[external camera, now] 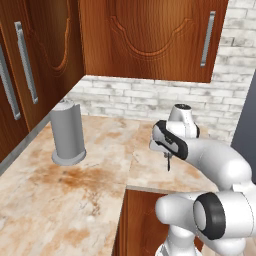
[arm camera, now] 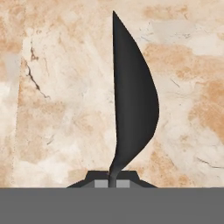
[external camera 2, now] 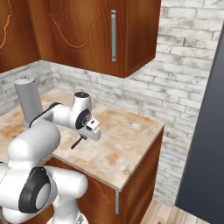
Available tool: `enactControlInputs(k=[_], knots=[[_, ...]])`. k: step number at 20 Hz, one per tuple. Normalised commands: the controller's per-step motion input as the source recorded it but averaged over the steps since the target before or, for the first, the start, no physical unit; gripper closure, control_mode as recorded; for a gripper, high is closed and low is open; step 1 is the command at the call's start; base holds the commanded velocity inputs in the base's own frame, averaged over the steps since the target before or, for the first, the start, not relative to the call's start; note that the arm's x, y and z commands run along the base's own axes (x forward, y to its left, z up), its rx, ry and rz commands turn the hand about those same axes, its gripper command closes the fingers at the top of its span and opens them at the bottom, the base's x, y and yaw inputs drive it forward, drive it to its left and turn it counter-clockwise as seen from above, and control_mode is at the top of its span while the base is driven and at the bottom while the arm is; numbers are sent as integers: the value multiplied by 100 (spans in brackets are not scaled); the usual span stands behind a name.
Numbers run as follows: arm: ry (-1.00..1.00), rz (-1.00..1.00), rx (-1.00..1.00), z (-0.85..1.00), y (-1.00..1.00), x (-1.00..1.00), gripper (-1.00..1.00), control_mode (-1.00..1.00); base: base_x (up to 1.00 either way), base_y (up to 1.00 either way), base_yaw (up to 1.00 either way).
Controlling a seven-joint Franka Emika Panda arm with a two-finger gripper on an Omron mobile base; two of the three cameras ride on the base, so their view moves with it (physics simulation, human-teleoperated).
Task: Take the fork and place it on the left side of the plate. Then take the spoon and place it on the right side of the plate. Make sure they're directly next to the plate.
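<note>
Spoon (arm camera: 133, 100) clamped by its handle in the shut pincer (arm camera: 113, 180), dark bowl edge-on and pointing toward the camera. Held above the marbled surface (external camera: 100, 170), to the right of the grey canister (external camera: 67, 132), clear of it.
</note>
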Motion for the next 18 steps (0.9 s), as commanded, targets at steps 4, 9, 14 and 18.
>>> enactControlInputs(k=[4, 9, 14, 18], knots=[[0, 0, 0, 0, 0, 0, 100, -100, 0, 0, 0], [0, 0, 0, 0, 0, 0, 100, -100, 0, 0, 0], [0, 0, 0, 0, 0, 0, 100, 100, 0, 0, 0], [0, 0, 0, 0, 0, 0, 100, 100, 0, 0, 0]])
